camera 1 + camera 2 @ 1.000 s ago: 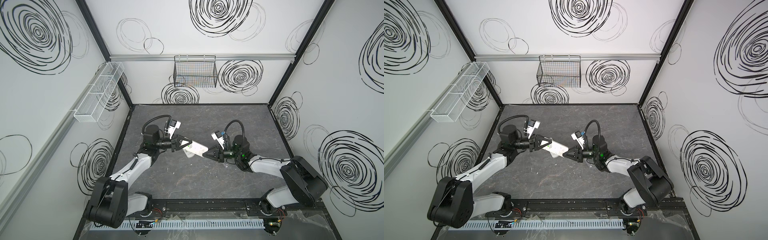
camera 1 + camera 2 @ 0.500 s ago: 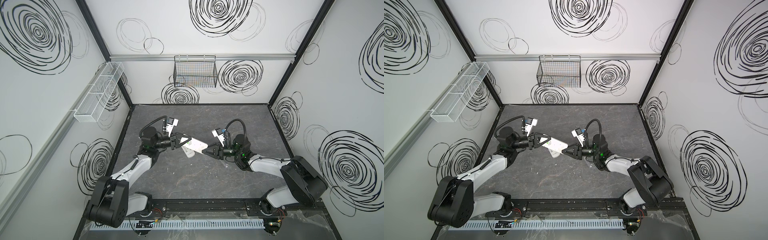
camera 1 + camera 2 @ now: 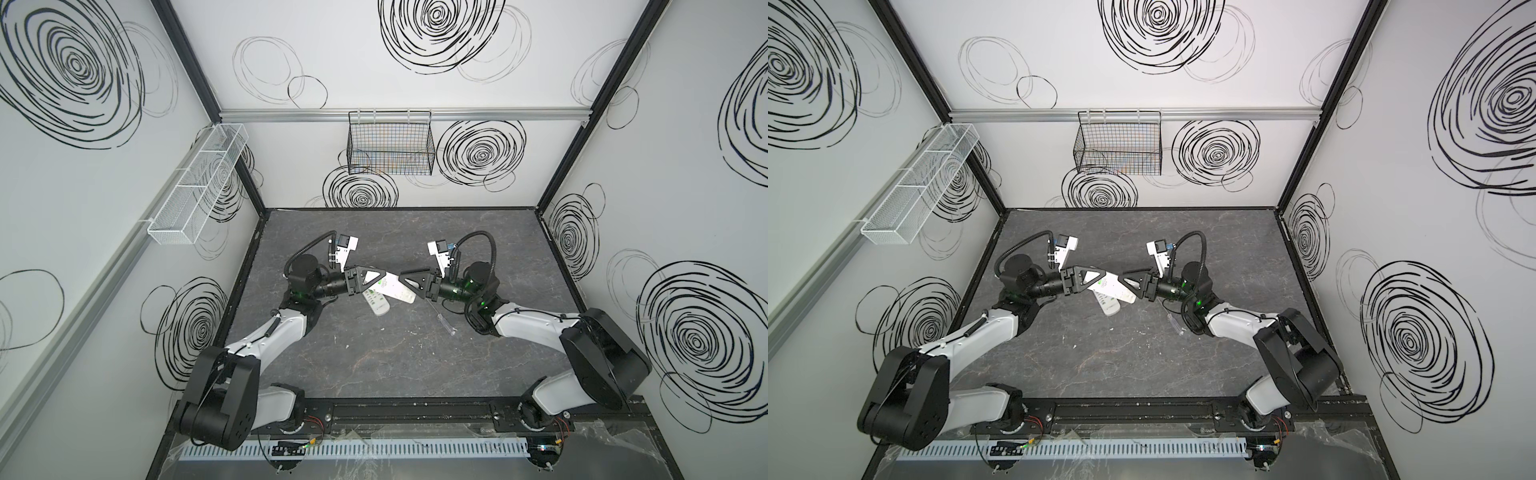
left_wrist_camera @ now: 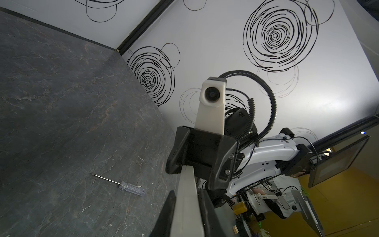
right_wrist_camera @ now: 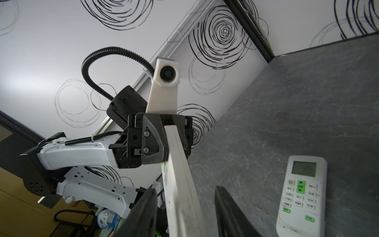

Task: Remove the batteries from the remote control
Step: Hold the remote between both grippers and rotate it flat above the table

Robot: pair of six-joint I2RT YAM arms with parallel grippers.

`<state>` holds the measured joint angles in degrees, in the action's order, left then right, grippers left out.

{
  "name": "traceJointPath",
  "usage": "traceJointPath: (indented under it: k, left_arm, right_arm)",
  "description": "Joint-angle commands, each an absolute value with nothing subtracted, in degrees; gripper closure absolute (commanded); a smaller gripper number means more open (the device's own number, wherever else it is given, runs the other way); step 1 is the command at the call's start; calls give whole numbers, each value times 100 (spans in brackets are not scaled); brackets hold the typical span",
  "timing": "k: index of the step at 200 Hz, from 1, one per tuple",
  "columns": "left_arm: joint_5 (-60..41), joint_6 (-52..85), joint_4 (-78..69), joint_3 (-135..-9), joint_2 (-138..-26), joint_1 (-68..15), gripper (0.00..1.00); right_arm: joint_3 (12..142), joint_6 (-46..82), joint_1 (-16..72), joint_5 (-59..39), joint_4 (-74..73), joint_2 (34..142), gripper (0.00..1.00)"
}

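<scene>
Count: 2 remotes, 1 screwdriver, 2 arms; batteries out of sight.
Both arms reach inward, wrists high, and meet at mid-bench (image 3: 415,365).
The left gripper (image 3: 380,277) clamps one end of the held remote (image 3: 390,286), raised.
The right gripper (image 3: 405,280), jaws parted, straddles the other end without gripping.
The second remote (image 3: 376,304) lies face-up beneath the held remote.
The screwdriver (image 3: 444,322) lies near the held remote's free end.

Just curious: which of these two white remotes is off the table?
The remote gripped by the left claw; the other remote lies flat, buttons up.
</scene>
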<state>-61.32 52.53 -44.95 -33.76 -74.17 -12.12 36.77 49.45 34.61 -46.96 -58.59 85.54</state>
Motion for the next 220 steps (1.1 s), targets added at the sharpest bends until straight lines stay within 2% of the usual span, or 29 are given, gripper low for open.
traceJointPath:
  k: [1,17,38,96,146,220]
  left_arm:
    - [-5849,5446,-4646,-3401,-7433,-1145,100]
    - [-5648,5449,-4454,-3402,-7420,-1084,100]
    - [-5501,5541,-4369,-3420,-7425,-996,100]
    - [-5166,5752,-3923,-3639,-7521,-860,100]
    - [-4728,5006,-2882,-3788,-7522,-800,100]
    - [-4607,4852,-2696,-3854,-7470,-653,100]
  right_arm:
    - [3647,5081,3490,-4521,-6067,8405,35]
    - [3515,5190,3474,-4269,-6039,8203,19]
    - [3423,5344,3411,-3924,-5771,8006,10]
    - [3508,5642,3419,-3551,-5410,8413,14]
    - [4179,5937,3547,-3886,-5080,9128,16]
    - [4477,5996,3621,-4102,-4896,9572,25]
